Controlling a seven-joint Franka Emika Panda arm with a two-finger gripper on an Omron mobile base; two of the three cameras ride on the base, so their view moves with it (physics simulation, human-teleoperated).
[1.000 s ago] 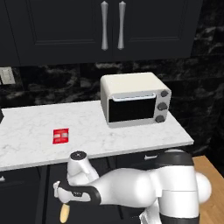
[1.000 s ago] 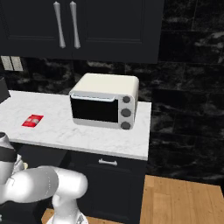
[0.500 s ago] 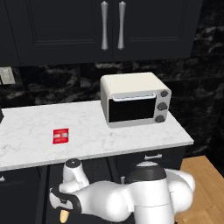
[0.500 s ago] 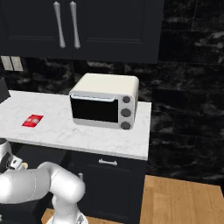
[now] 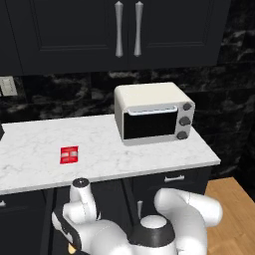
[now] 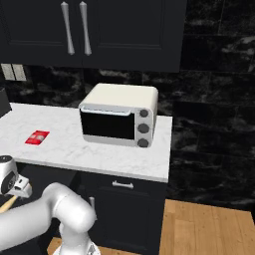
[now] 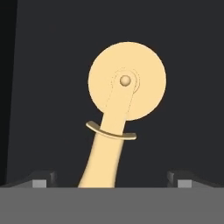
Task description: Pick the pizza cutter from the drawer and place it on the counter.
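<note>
The pizza cutter (image 7: 126, 83) is tan, with a round disc head and a tapering handle. It lies flat on the dark floor of the drawer (image 7: 188, 96). My gripper (image 7: 111, 180) hangs open just above it, and the handle's lower end runs between the two widely spread fingertips (image 7: 43, 179) without touching either. In the left base view the gripper (image 5: 71, 243) is low, below the front edge of the white marble counter (image 5: 109, 144), with a bit of tan at its tip. In the right base view the gripper (image 6: 15, 195) is at the far left, with a tan end of the cutter (image 6: 7, 203) under it.
A flat red packet (image 5: 69, 154) lies on the counter near its front. A white toaster oven (image 5: 152, 113) stands on the right part of the counter. Below it is a narrower black drawer with a short silver handle (image 5: 174, 178). Black wall cabinets hang above.
The hand has sunk lower and slightly left, toward the drawer. The arm's elbow has folded down and swung left. The cutter, packet and oven have not moved.
</note>
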